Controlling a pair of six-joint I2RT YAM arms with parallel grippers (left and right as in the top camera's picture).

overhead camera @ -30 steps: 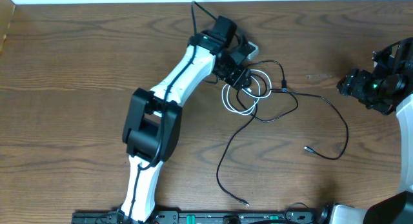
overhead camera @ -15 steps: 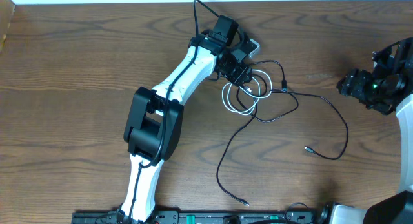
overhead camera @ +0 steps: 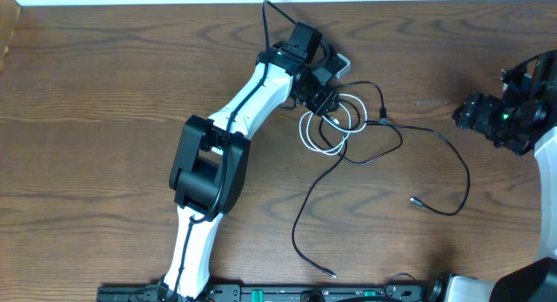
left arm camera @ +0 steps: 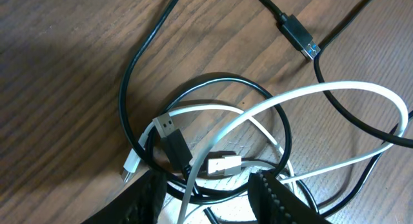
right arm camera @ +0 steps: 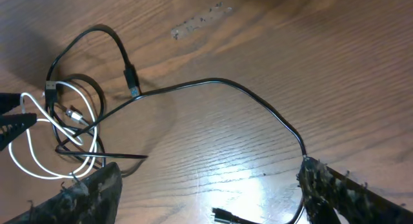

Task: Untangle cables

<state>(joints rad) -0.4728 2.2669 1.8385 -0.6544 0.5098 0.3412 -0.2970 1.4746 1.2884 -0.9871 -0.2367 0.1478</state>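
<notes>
The cables lie tangled at the back middle of the table. The white cable (overhead camera: 324, 138) forms loops there, and one of its white plugs (left arm camera: 224, 164) sits inside a ring of the black cable (left arm camera: 132, 69). The black cable (overhead camera: 439, 138) trails right and forward to two loose ends. My left gripper (overhead camera: 329, 104) is down over the tangle. In the left wrist view the left gripper (left arm camera: 205, 183) is open, with a white strand and black loops lying in the gap, not pinched. My right gripper (overhead camera: 466, 116) hovers at the right, open, with nothing between the fingers of the right gripper (right arm camera: 210, 172).
A black USB plug (left arm camera: 300, 37) lies just beyond the tangle. One small black cable end (overhead camera: 416, 200) rests right of centre, another (overhead camera: 331, 271) near the front edge. The black cable (right arm camera: 245, 88) curves past my right finger (right arm camera: 335, 185). Bare wood surrounds the cords.
The left arm has come down slightly over the tangle and its jaws have narrowed a little around the cords. The right jaws have widened slightly. The cables have hardly moved.
</notes>
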